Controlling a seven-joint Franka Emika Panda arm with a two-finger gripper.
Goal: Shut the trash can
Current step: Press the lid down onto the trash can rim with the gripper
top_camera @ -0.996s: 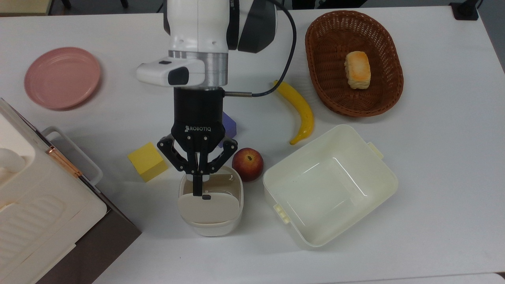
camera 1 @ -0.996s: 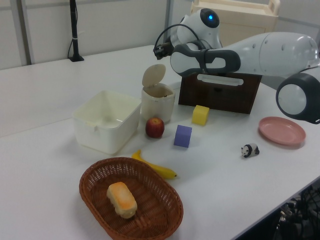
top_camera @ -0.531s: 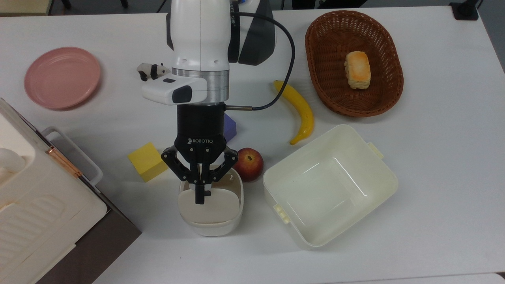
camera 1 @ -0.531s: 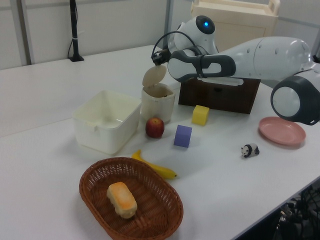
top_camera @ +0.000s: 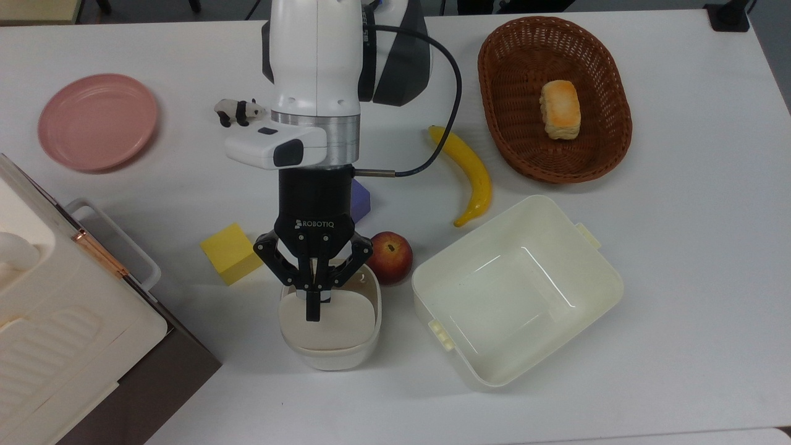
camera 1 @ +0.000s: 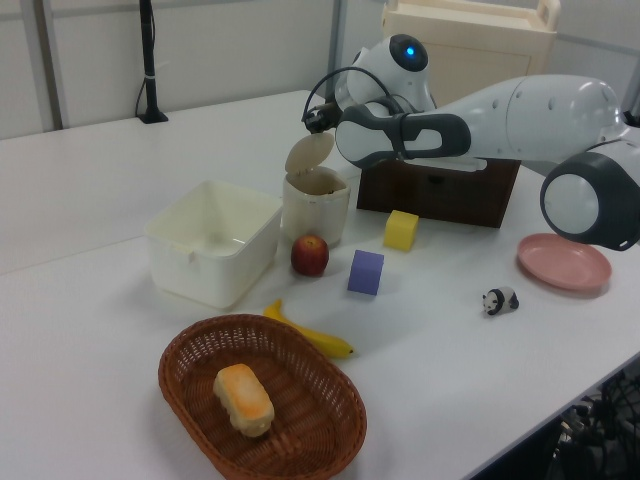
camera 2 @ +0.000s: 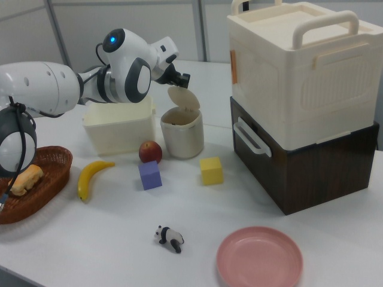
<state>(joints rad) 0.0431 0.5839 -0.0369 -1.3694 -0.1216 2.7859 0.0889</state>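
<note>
Above the trash can (top_camera: pixel 329 321), clenched claw (top_camera: pixel 313 309) against its half-raised lid (camera 2: pixel 184 97)

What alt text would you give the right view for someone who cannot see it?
A white robot arm's gripper reaches the raised lid of a small cream trash can, still open. An apple, purple cube, yellow cube and banana lie nearby.

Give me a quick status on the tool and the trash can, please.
Tool shut, tip against the raised lid. Trash can not yet closed, lid up at an angle. Apple beside the can, clear of the lid.
</note>
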